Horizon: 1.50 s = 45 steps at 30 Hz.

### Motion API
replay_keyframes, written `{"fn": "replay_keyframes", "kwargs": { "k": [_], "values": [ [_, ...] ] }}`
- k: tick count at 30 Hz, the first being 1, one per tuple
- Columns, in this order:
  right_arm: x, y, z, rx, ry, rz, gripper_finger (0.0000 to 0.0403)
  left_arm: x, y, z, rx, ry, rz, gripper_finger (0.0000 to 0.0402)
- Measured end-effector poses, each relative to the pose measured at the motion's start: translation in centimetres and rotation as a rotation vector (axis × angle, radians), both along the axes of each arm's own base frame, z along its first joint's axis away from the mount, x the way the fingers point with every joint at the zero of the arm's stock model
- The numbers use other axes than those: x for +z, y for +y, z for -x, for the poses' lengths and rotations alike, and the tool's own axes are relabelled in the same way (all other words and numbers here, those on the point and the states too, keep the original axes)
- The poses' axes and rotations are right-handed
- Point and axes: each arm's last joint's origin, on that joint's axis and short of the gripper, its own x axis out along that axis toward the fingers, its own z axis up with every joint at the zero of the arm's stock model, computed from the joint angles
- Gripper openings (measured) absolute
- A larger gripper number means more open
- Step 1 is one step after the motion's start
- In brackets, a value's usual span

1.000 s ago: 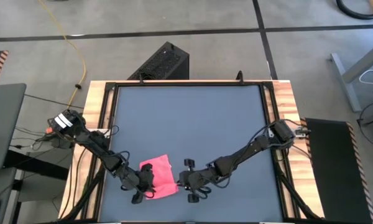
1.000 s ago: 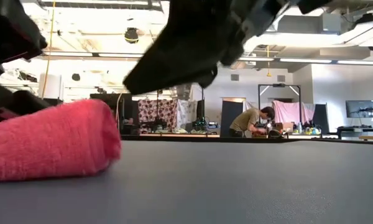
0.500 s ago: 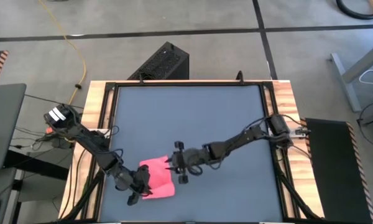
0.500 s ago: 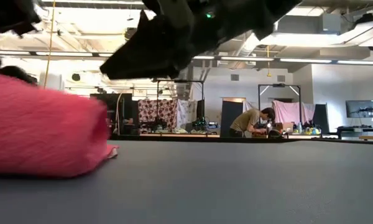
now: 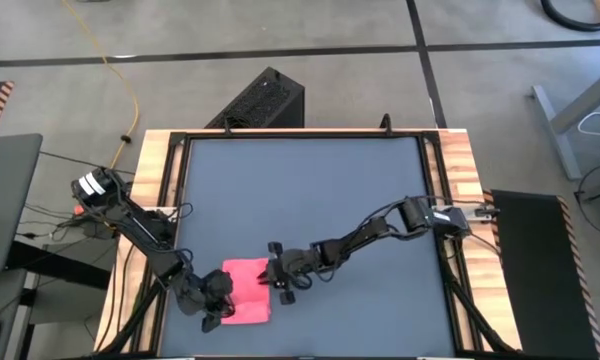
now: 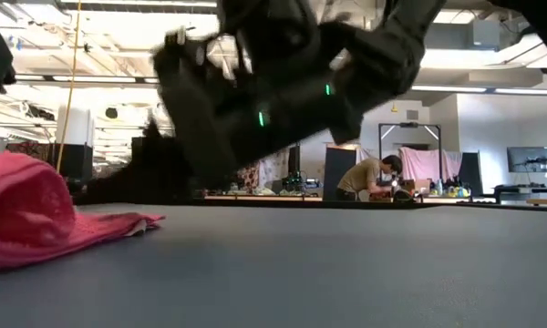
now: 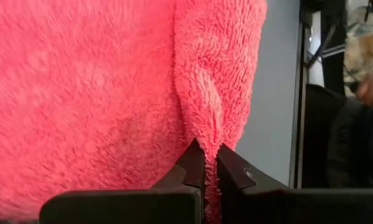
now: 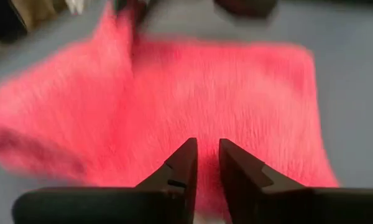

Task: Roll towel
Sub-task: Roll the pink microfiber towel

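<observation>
The pink towel [image 5: 248,296] lies near the table's near edge, left of centre. In the low view its left part is a rolled-up bulge [image 6: 18,214] and a flat flap [image 6: 118,224] lies on the table to the right. My left gripper [image 5: 225,297] is at the towel's left side, shut on it [image 7: 210,163]. My right gripper [image 5: 276,275] is at the towel's right edge, its fingers almost together, pointing more level than down, toward the table's left, over the pink cloth [image 8: 207,155]. My left gripper pinches a raised fold of the towel [image 7: 209,134] between its two fingers, coming from the table's left, low over the table. The fold runs on as a ridge ahead of the fingers. The rest of the towel lies on the table. Whether my right gripper touches the towel, I cannot tell.
The dark grey tabletop [image 5: 310,190] stretches far and right of the towel. Its wooden side rails [image 5: 155,170] frame it. A black box [image 5: 265,100] stands on the floor beyond the far edge. A person [image 6: 369,178] bends over a bench far back in the room.
My right gripper has gone toward the table's left, from beside the towel's right edge to over it. My left gripper has drawn a little toward the left and near edges with the towel. The towel has shifted left and now lies squarer; its bulge has drawn left, leaving a flat flap.
</observation>
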Motion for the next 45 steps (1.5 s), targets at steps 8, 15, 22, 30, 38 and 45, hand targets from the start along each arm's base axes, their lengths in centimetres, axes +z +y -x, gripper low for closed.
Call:
{"fn": "replay_keyframes", "kwargs": {
  "k": [8, 15, 22, 30, 38, 45],
  "values": [
    [-0.3, -0.5, -0.6, -0.182, 0.09, 0.097, 0.0058, -0.5, 0.6, 0.1, 0.039, 0.076, -0.021, 0.0],
    [1.7, 0.4, -0.1, -0.146, 0.064, 0.174, 0.0053, -1.0, 2.0, -0.6, 0.061, 0.085, -0.081, 0.0],
    [5.4, 2.0, 0.9, -0.069, 0.017, 0.302, 0.0054, -1.4, 2.9, -0.8, 0.043, 0.08, -0.137, 0.0],
    [7.8, 5.6, 2.3, 0.074, -0.101, 0.45, 0.0126, -1.6, 3.1, -0.7, 0.017, 0.093, -0.181, 0.0],
    [6.0, 7.6, 2.6, 0.17, -0.124, 0.55, 0.0222, -1.6, 3.1, -0.7, -0.037, 0.067, -0.232, 0.0009],
    [4.8, 7.2, 2.3, 0.231, -0.104, 0.627, 0.023, -1.6, 4.1, -1.4, -0.032, 0.055, -0.266, 0.0011]
  ]
}}
